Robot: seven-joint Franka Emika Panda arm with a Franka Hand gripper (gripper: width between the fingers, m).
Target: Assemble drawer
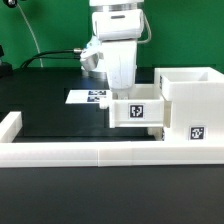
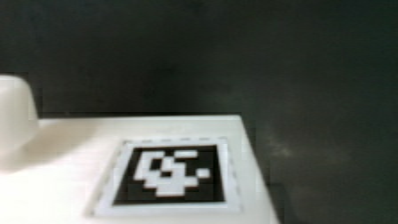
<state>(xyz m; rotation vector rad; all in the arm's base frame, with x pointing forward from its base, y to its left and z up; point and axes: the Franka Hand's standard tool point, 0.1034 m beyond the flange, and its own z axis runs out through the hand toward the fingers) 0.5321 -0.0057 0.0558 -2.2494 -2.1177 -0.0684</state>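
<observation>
The tall white drawer housing point(image 1: 190, 105) stands at the exterior view's right, with a tag low on its front. A small white open-top tray point(image 1: 136, 111) with a tag on its face sits raised off the black table, right against the housing's side. My gripper point(image 1: 122, 92) comes down onto the tray from above, and the tray hides its fingertips. In the wrist view the tray's white tagged surface point(image 2: 169, 170) fills the near part. A rounded white part point(image 2: 15, 120) shows at the edge. The second tray is out of view.
A low white rim point(image 1: 80, 152) edges the front of the black table and turns back at the exterior view's left point(image 1: 10, 125). The marker board point(image 1: 92, 97) lies flat behind the gripper. A black cable runs at the back left.
</observation>
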